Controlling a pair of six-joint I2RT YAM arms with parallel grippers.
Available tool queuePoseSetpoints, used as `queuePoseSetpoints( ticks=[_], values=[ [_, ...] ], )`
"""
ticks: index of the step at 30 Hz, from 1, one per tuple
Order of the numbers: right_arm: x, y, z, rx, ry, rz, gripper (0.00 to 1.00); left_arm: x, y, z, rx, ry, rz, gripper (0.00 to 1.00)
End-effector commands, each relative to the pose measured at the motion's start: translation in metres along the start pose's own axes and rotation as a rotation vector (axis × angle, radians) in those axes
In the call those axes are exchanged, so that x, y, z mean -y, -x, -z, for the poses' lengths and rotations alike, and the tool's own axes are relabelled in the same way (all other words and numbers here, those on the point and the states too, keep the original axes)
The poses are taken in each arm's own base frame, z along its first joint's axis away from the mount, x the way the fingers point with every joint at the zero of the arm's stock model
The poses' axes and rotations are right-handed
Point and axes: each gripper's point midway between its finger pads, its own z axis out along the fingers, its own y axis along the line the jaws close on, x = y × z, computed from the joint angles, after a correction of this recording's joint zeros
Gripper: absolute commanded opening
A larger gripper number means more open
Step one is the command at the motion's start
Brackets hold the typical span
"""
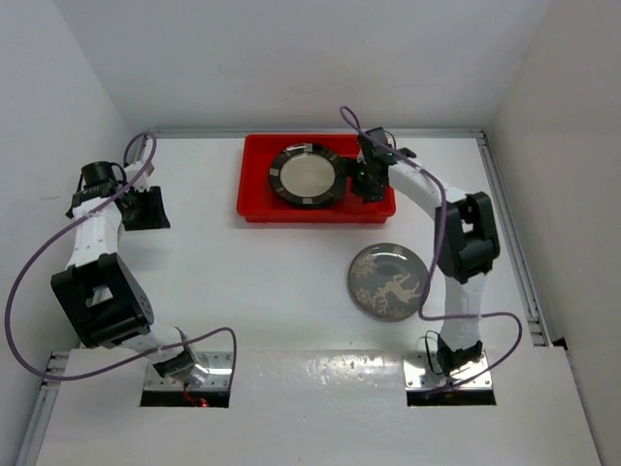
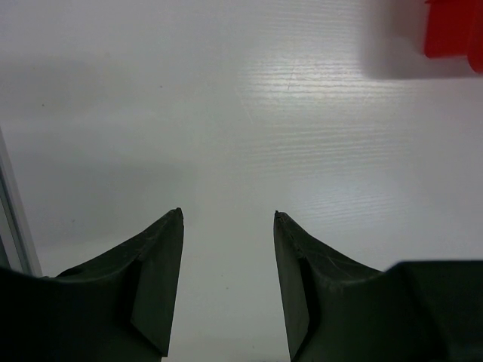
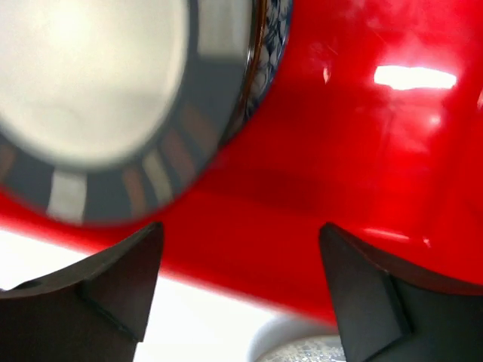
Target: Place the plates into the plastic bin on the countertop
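A cream plate with a dark striped rim [image 1: 308,176] lies on top in the red plastic bin [image 1: 258,190] at the back of the white countertop [image 1: 252,291]. Under its edge, the right wrist view shows a blue-patterned plate rim [image 3: 276,30] beside the striped plate [image 3: 98,83] and the bin floor [image 3: 355,151]. My right gripper [image 1: 370,181] hovers over the bin's right end, open and empty, just off the plate's right edge. A grey plate with a white deer [image 1: 388,281] lies on the countertop in front of the bin. My left gripper [image 1: 146,209] stands open and empty at the far left.
Metal rails run along the countertop's edges [image 1: 505,214], and white panels wall it in. The left wrist view shows bare white surface [image 2: 226,136] with a corner of the red bin [image 2: 453,30] at upper right. The right arm's column [image 1: 466,243] stands right of the grey plate.
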Motion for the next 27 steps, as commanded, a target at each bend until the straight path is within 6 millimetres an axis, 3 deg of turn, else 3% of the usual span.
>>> queuePoseSetpoints(
  ticks=[1,2,3,4,5,6,7,8,9,10,12,13,15,17,22,25,27],
  values=[
    [0.012,0.003,0.061,0.114,-0.002,0.062,0.83,-0.005,0.008,0.01,0.031,0.023,-0.007,0.53],
    [0.01,0.02,0.103,0.222,0.035,0.031,0.86,-0.007,0.007,0.01,0.028,0.033,-0.007,0.53],
    [0.039,-0.013,0.092,0.156,0.007,-0.031,0.88,-0.006,0.009,0.012,0.036,0.036,-0.01,0.53],
    [0.048,-0.004,0.128,0.237,0.023,-0.074,0.92,-0.006,0.009,0.012,0.036,0.036,-0.01,0.53],
    [0.056,-0.012,0.133,0.235,0.031,-0.126,0.94,-0.006,0.009,0.012,0.036,0.036,-0.01,0.53],
    [0.095,-0.047,0.123,0.162,-0.021,-0.251,0.94,-0.005,0.011,0.015,0.046,0.039,-0.014,0.53],
    [0.099,-0.052,0.146,0.208,-0.014,-0.286,0.95,-0.005,0.011,0.015,0.046,0.039,-0.014,0.53],
    [0.105,-0.06,0.148,0.207,-0.02,-0.36,0.95,-0.004,0.011,0.015,0.049,0.029,-0.014,0.53],
    [0.122,-0.106,0.131,0.12,-0.06,-0.416,0.96,-0.001,0.013,0.017,0.053,0.017,-0.005,0.53],
    [0.137,-0.104,0.149,0.194,-0.073,-0.471,0.96,-0.001,0.013,0.017,0.053,0.017,-0.005,0.53],
    [0.153,-0.153,0.134,0.123,-0.114,-0.579,0.95,0.002,0.018,0.019,0.068,0.001,-0.01,0.53],
    [0.155,-0.154,0.141,0.165,-0.112,-0.596,0.94,0.002,0.019,0.02,0.067,0.0,-0.009,0.53],
    [0.165,-0.185,0.132,0.13,-0.139,-0.672,0.91,0.006,0.02,0.021,0.064,-0.006,-0.016,0.53],
    [0.17,-0.198,0.128,0.126,-0.138,-0.726,0.84,0.01,0.023,0.024,0.075,-0.008,-0.029,0.53],
    [0.173,-0.223,0.118,0.084,-0.119,-0.83,0.79,0.023,0.03,0.038,0.117,-0.033,-0.053,0.53],
    [0.165,-0.237,0.107,0.037,-0.061,-0.865,0.69,0.025,0.032,0.044,0.138,-0.027,-0.062,0.53],
    [0.162,-0.243,0.102,0.005,-0.04,-0.89,0.57,0.025,0.032,0.044,0.138,-0.027,-0.062,0.53]
  ],
)
